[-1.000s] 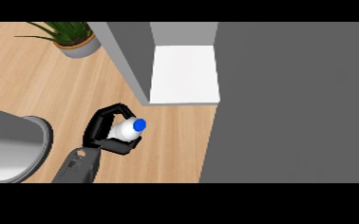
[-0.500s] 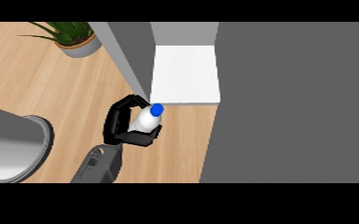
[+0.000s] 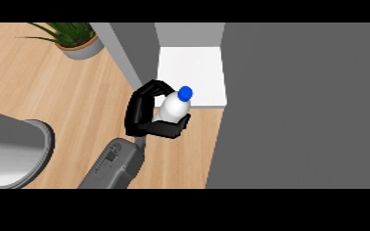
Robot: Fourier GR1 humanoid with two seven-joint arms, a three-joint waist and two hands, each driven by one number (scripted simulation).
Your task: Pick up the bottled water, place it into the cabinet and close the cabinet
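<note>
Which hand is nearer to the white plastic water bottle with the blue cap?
Left. The left hand is curled round the white water bottle by the front edge of the white cabinet shelf; the right hand shows nowhere in the view.

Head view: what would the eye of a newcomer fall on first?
Near the middle, a black robot hand is curled round a white bottled water with a blue cap. Just beyond it, the cabinet shows its bright white floor. A potted plant stands at the top left.

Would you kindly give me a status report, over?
Left robot hand shut on bottled water. Bottle at cabinet shelf edge, not set down. Nothing blocking seen.
</note>
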